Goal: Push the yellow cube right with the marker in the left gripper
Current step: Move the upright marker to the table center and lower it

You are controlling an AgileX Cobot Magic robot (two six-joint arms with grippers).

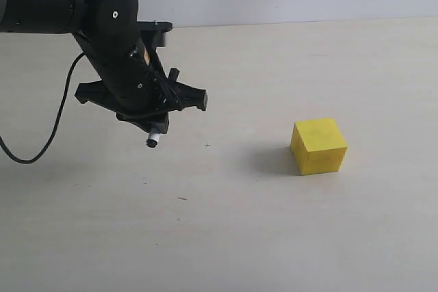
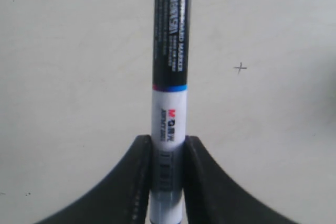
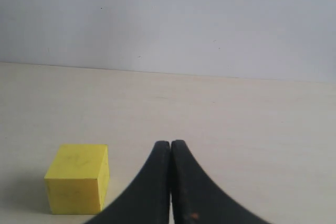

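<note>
The yellow cube (image 1: 318,146) rests on the pale table at the right of the exterior view; it also shows in the right wrist view (image 3: 77,178). My left gripper (image 1: 159,126) hangs above the table well to the cube's left, shut on the marker (image 1: 155,137), whose tip pokes down below the fingers. In the left wrist view the marker (image 2: 169,77) runs straight out from between the fingers (image 2: 137,174), white barrel gripped, black part beyond. My right gripper (image 3: 170,144) is shut and empty, with the cube off to one side of it.
A black cable (image 1: 51,124) loops down from the left arm over the table. A small cross mark (image 1: 207,146) sits on the table (image 1: 226,237) between the marker and the cube. A pale wall (image 3: 168,19) rises behind the table.
</note>
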